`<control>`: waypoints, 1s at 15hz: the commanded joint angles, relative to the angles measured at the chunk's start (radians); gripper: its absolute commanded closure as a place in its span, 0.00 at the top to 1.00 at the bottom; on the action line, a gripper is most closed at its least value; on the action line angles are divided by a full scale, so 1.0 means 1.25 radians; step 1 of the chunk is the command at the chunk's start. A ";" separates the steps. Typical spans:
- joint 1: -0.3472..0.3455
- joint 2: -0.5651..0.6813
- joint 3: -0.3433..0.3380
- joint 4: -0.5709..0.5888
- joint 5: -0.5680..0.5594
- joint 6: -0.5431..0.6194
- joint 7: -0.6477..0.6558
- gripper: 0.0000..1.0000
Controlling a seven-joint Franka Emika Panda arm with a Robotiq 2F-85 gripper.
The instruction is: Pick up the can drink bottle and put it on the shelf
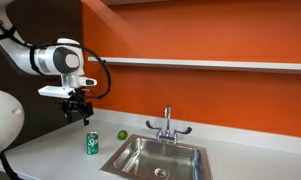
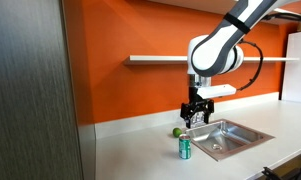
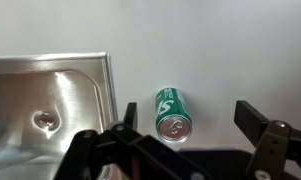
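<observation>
Gripper [image 1: 80, 113] hangs wide open and empty, with the can drink bottle [image 1: 92, 145] upright on the countertop [image 1: 50, 152] below it, not touching. In the wrist view the can shows between the fingers [image 3: 252, 116], whose bases are cut off at the lower edge. The sink [image 3: 50, 100] beside the can is cropped at the left. The shelf [image 1: 210, 64] is well above the gripper, and the can's markings include white lettering.

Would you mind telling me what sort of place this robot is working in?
Probably a kitchenette or break room: a steel sink with a faucet sits in a white countertop, a shelf runs along the orange wall, and a green drink can stands beside the sink.
</observation>
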 commanded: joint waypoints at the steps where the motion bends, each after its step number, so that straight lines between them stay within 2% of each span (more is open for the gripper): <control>1: -0.023 0.089 0.019 0.000 -0.029 0.095 0.043 1.00; 8: -0.015 0.185 0.014 0.000 -0.047 0.146 0.071 1.00; 15: -0.007 0.291 0.006 0.000 -0.064 0.237 0.074 1.00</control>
